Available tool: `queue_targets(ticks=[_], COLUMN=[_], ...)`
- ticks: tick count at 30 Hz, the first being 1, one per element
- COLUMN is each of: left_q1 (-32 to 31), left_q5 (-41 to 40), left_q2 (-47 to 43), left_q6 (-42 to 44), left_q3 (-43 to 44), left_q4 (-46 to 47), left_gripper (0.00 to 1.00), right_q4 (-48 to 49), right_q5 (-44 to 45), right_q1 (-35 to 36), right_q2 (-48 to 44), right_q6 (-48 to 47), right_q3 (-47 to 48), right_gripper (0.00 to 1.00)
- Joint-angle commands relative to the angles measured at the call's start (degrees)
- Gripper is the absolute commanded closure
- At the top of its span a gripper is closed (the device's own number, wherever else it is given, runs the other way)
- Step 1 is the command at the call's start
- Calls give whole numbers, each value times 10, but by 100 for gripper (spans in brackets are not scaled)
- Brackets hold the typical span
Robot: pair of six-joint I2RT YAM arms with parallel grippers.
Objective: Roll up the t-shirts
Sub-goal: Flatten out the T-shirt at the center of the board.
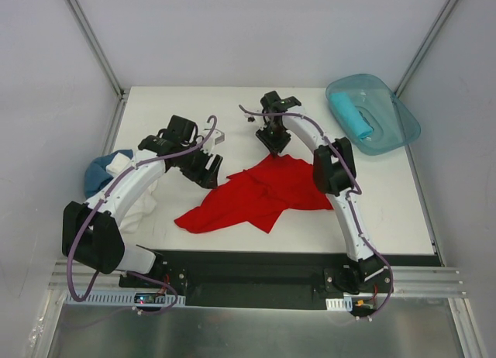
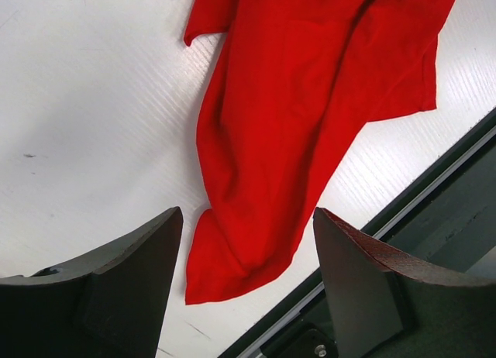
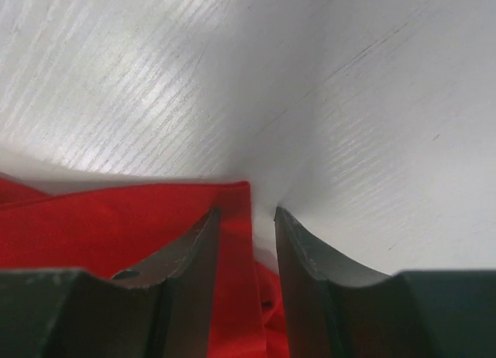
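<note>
The red t-shirt (image 1: 263,191) lies crumpled and unrolled in the middle of the worktop (image 1: 178,106). It probably needs spreading flat before any rolling, which would explain why both arms are at its edges. The right gripper (image 3: 246,215) is down at the shirt's far corner with its jaws narrowed astride the hem. Red cloth fills the gap between them, but whether they are pinching it I cannot tell. The left gripper (image 2: 246,212) hangs over the shirt's left end with its jaws wide apart and nothing in them, seemingly placed to take a second corner. Only the overhead view shows the rest. A turquoise t-shirt (image 1: 350,114), already rolled, sits in the teal tub (image 1: 397,132) at the far right. A blue t-shirt (image 1: 97,172) and a white t-shirt (image 1: 138,207) are heaped under the left arm. Only the right wrist view shows the hem between the jaws, and both the left wrist view and the overhead view show the drooping red tail near the worktop's front edge.
</note>
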Motion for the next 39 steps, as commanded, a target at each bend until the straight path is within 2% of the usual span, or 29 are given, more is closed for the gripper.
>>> queue_targets(ticks=[1, 3, 4, 6, 7, 11, 13, 16, 17, 19, 23, 27, 29, 30, 31, 33, 35, 39], left_q1=[12, 13, 14, 18, 19, 28, 29, 32, 33, 35, 40, 42, 48, 49, 49, 49, 37, -24], left_q5=[14, 14, 12, 7, 0, -52, -70, -96, -101, -98, -101, -92, -71, -48, 13, 80, 97, 55], left_q2=[-18, -20, -24, -29, -34, -48, -51, -48, -47, -39, -5, 34, 21, -9, -28, -99, -148, -141], left_q6=[-9, -8, -7, -5, -2, 20, 35, 54, 60, 66, 63, 62, 80, 98, 159, 251, 309, 356], left_q3=[-12, -15, -20, -27, -35, -50, -59, -72, -76, -85, -95, -94, -97, -108, -116, -152, -185, -208], left_q4=[-10, -10, -10, -10, -10, -14, -16, -17, -15, -15, 0, 3, 1, -9, -17, -29, -37, -71], left_gripper=[32, 32, 32, 32, 32, 30, 30, 30, 30, 30, 30, 34, 35, 36, 36, 34, 34, 39], right_q4=[5, 1, -3, -3, -4, 14, 36, 77, 84, 88, 88, 80, 77, 77, 78, 77, 77, 74], right_q5=[3, -15, -19, -25, -20, 31, 110, 155, 152, 116, 106, 100, 107, 111, 112, 116, 115, 108], right_q1=[16, 22, 23, 26, 26, 12, -1, -25, -30, -43, -45, -41, -41, -42, -41, -43, -44, -49], right_q2=[25, 27, 27, 23, 15, -42, -84, -184, -235, -280, -383, -449, -473, -492, -501, -517, -527, -530], right_q6=[-7, -16, -20, -27, -30, -6, 30, 55, 57, 52, 53, 54, 46, 36, 31, 27, 25, 25], right_q3=[24, 23, 20, 17, 16, 4, -13, -73, -96, -107, -139, -197, -220, -241, -253, -281, -301, -310], right_gripper=[66, 74, 83, 91, 99, 99, 99, 99, 99, 100, 100, 99, 99, 99, 99, 99, 99, 99])
